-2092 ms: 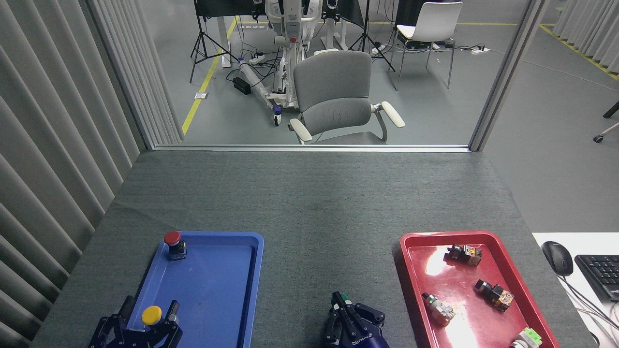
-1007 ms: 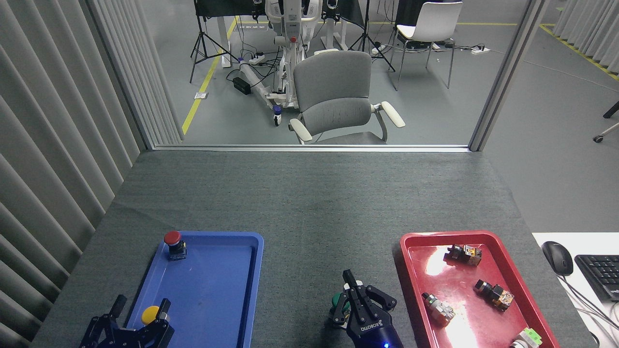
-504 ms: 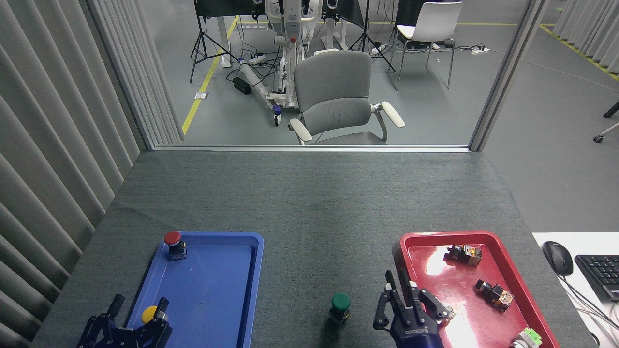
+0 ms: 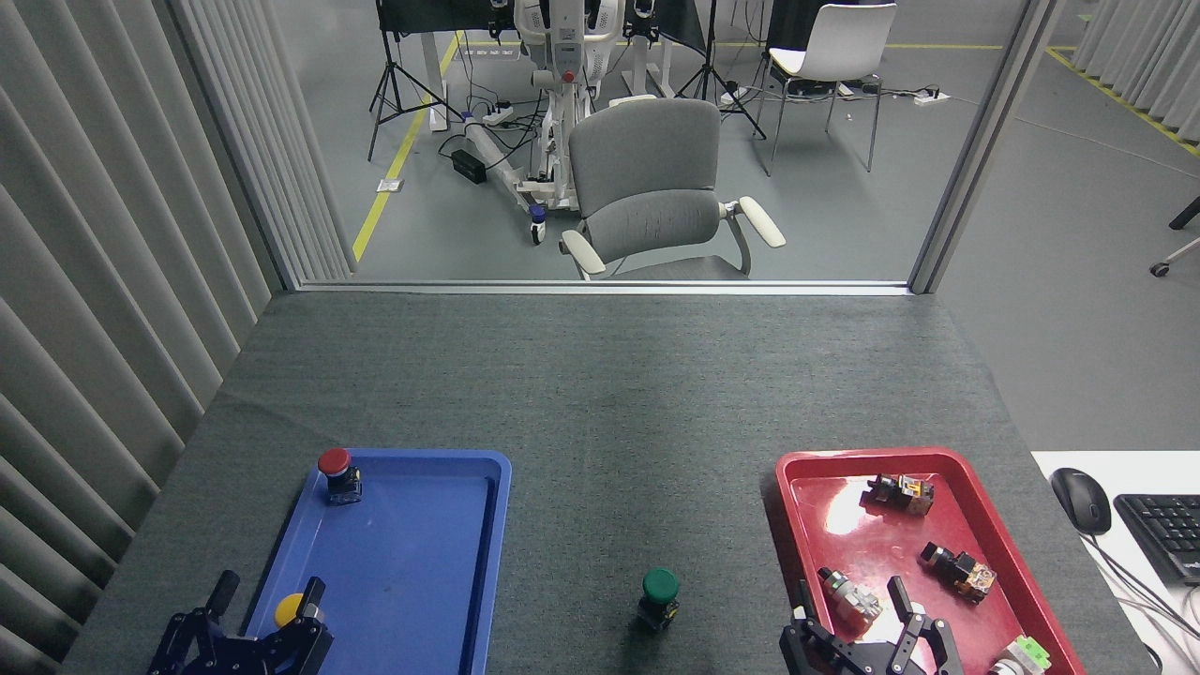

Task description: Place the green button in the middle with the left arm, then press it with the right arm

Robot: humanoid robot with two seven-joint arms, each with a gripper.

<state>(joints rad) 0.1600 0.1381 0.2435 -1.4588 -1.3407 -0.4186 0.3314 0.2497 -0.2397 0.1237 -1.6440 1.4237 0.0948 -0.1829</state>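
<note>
The green button (image 4: 660, 596) stands upright on the dark grey table covering (image 4: 600, 394), in the middle between the two trays, with nothing touching it. My right gripper (image 4: 855, 605) is at the bottom edge, to the right of the button, over the near left corner of the red tray (image 4: 862, 455). Its fingers are spread open and hold nothing. My left gripper (image 4: 269, 598) is at the bottom left, over the near end of the blue tray (image 4: 412, 457). It is open, and a yellow button (image 4: 287, 609) shows between its fingers.
A red button (image 4: 335, 472) stands at the far left corner of the blue tray. Several switch parts (image 4: 956, 570) lie in the red tray. A mouse (image 4: 1080, 500) and keyboard (image 4: 1167, 534) sit on a white surface at the right. A slatted wall runs along the left.
My right gripper has left the green button, moved right and up to the red tray's near corner, and opened its fingers. The button stays put. The left gripper has risen slightly.
</note>
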